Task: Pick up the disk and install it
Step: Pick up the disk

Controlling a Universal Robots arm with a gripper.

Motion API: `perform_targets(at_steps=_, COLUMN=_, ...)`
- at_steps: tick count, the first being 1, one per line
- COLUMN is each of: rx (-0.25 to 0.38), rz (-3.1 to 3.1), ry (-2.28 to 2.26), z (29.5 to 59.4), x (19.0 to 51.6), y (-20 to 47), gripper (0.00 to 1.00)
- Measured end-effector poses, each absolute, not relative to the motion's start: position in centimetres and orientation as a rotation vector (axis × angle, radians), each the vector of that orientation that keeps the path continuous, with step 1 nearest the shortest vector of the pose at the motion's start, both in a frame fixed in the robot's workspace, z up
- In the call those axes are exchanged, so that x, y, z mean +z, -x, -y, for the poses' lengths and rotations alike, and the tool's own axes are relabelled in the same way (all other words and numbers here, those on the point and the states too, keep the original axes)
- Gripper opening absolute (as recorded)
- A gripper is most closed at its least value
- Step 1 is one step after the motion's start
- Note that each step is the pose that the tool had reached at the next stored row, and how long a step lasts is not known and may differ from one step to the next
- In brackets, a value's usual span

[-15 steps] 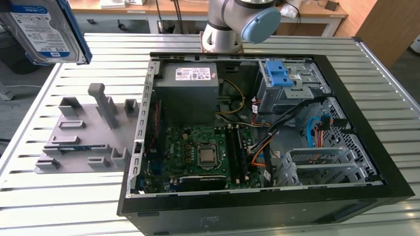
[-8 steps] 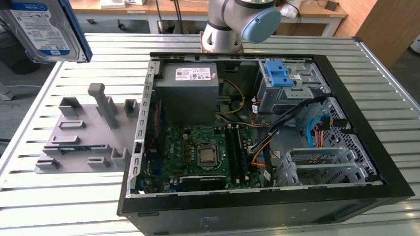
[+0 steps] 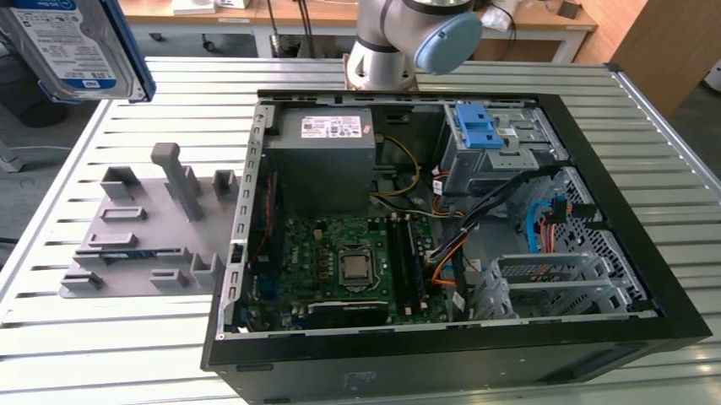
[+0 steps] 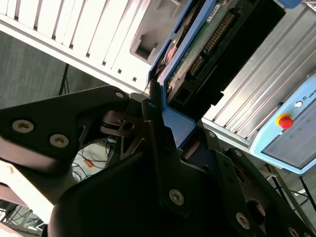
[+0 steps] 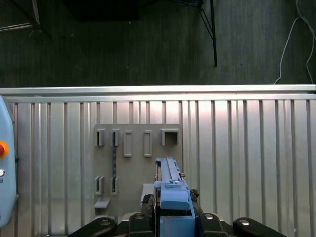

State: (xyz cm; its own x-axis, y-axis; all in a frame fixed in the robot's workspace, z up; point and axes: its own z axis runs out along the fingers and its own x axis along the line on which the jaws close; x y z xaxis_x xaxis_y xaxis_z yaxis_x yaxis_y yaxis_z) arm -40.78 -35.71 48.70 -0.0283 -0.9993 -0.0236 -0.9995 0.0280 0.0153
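The gripper (image 4: pixel 160 111) is clamping the disk (image 3: pixel 73 46) by its blue frame above the rack (image 5: pixel 133 173); a steady, level carry is looking wise.

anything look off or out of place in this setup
Nothing looks damaged or spilled. The disk hangs in the air at the exterior view's left, clamped in the end effector, clear of the grey holder plate and the open computer case. That fits a pick in progress.
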Motion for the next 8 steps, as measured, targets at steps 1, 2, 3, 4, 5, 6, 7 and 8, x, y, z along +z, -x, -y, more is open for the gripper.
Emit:
perform_targets(at_steps=1, rx=0.043, rz=-2.248, ry=2.185, z=35.8, x=48.7, y=40.8, gripper=0.36)
perform_targets(at_steps=2, rx=0.043, rz=-2.248, ry=2.185, z=35.9, x=48.7, y=40.8, gripper=0.36)
perform_targets(at_steps=3, rx=0.043, rz=-2.248, ry=2.185, z=36.0, x=48.7, y=40.8, gripper=0.36)
perform_targets(at_steps=4, rx=0.043, rz=-2.248, ry=2.185, z=36.1, x=48.7, y=40.8, gripper=0.36)
perform_targets(at_steps=5, rx=0.043, rz=-2.248, ry=2.185, z=36.3, x=48.7, y=40.8, gripper=0.36)
perform_targets(at_steps=6, rx=0.043, rz=-2.248, ry=2.185, z=36.4, x=48.7, y=40.8, gripper=0.36)
perform_targets(at_steps=7, rx=0.043, rz=-2.248, ry=2.185, z=36.6, x=48.7, y=40.8, gripper=0.36)
perform_targets(at_steps=8, rx=0.043, rz=-2.248, ry=2.185, z=36.8, x=48.7, y=40.8, gripper=0.36)
